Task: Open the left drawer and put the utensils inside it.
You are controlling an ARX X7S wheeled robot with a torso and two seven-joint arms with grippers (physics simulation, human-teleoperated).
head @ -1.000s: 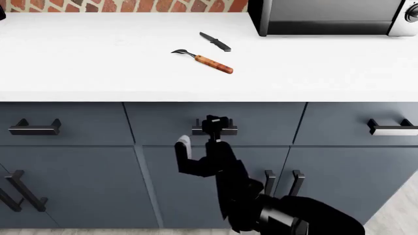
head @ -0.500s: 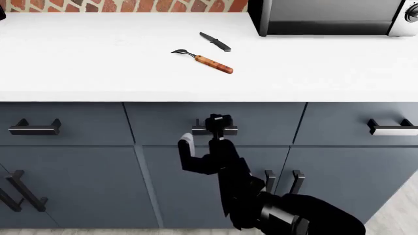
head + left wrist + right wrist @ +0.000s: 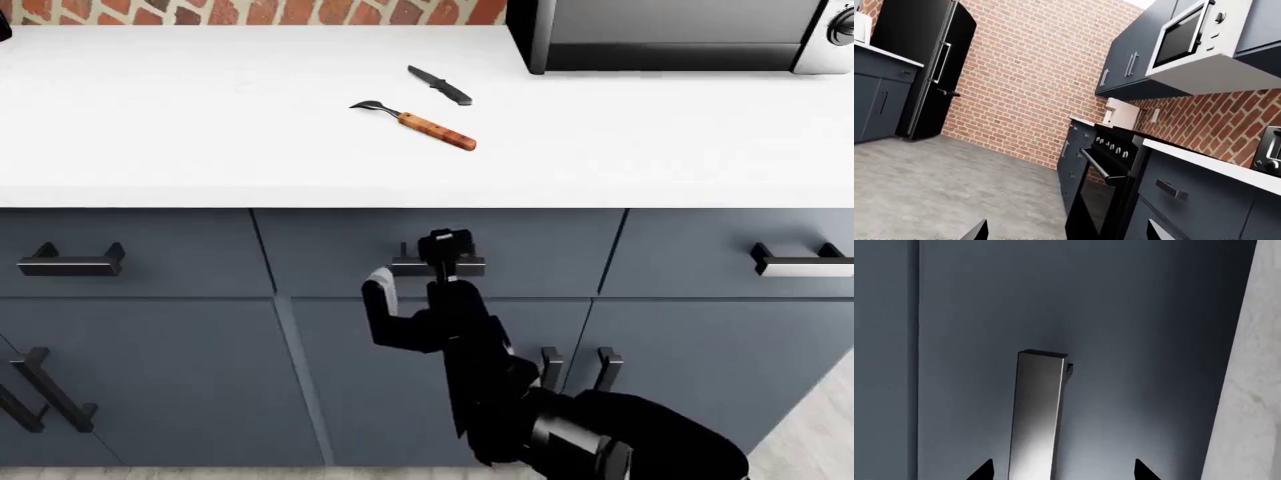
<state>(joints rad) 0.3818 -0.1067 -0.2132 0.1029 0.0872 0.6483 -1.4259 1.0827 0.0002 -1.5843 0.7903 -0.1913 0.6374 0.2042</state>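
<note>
**Right gripper at drawer handle; drawer shut, utensils on counter**

Head view, left to right: the neighbouring drawer's handle (image 3: pixel 71 262) sits at the far left of the cabinet run. The drawer (image 3: pixel 334 250) below the counter's front edge is fully closed. The fork (image 3: pixel 416 123) lies on the white counter (image 3: pixel 160 130), well back from the front edge, dark head to the left, wooden handle to the right. The knife (image 3: pixel 441 86) lies just behind it, apart from it, nearer the back wall. The right gripper (image 3: pixel 446 250) is at the drawer's bar handle (image 3: pixel 470 268). In the right wrist view the bar (image 3: pixel 1034 415) runs between the two fingertips (image 3: pixel 984 471), jaws spread to either side of it; contact cannot be told. A microwave (image 3: pixel 667 35) stands at the counter's back right corner.

The left gripper (image 3: pixel 1064 232) shows only two spread fingertips, facing an oven (image 3: pixel 1104 190) and a brick wall (image 3: pixel 1021 75)
</note>
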